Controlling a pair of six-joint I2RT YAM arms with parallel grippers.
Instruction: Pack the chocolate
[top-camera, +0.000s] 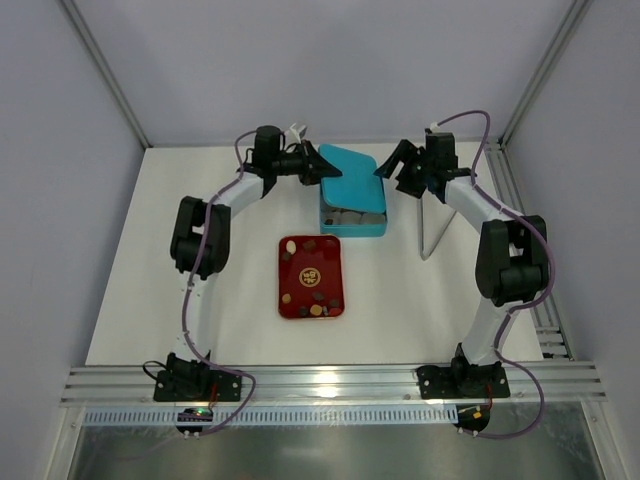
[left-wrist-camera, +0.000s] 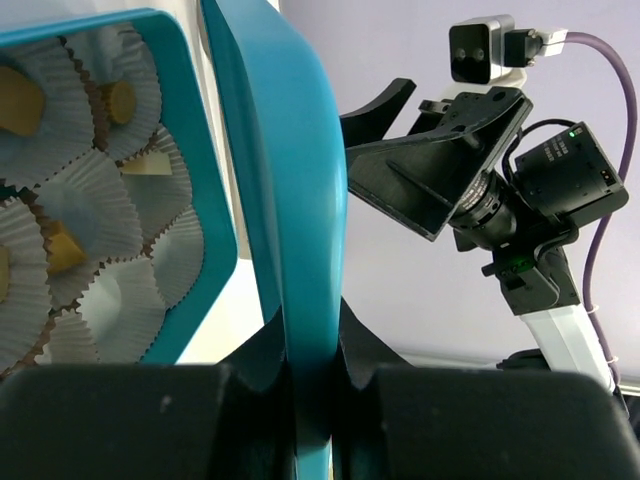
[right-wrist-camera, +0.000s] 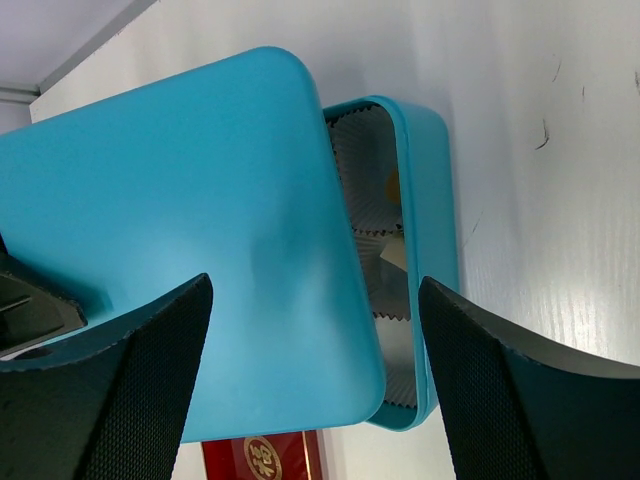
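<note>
L gripper (left-wrist-camera: 308, 345) clenched on teal lid (left-wrist-camera: 290, 170) edge, lid tilted over box (left-wrist-camera: 205, 210). R gripper (right-wrist-camera: 312, 300) spread wide, empty, near lid. Some chocolate (left-wrist-camera: 121, 98) in cups (left-wrist-camera: 110, 300); more pcs on red tray (top-camera: 284, 300). Packing looks unfinished.

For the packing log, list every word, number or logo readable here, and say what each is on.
No text can be read.
Gold mark at the centre of the red tray: too small in the top view, cut off at the edge of the right wrist view.
Blue lid: plain, no lettering visible.
</note>
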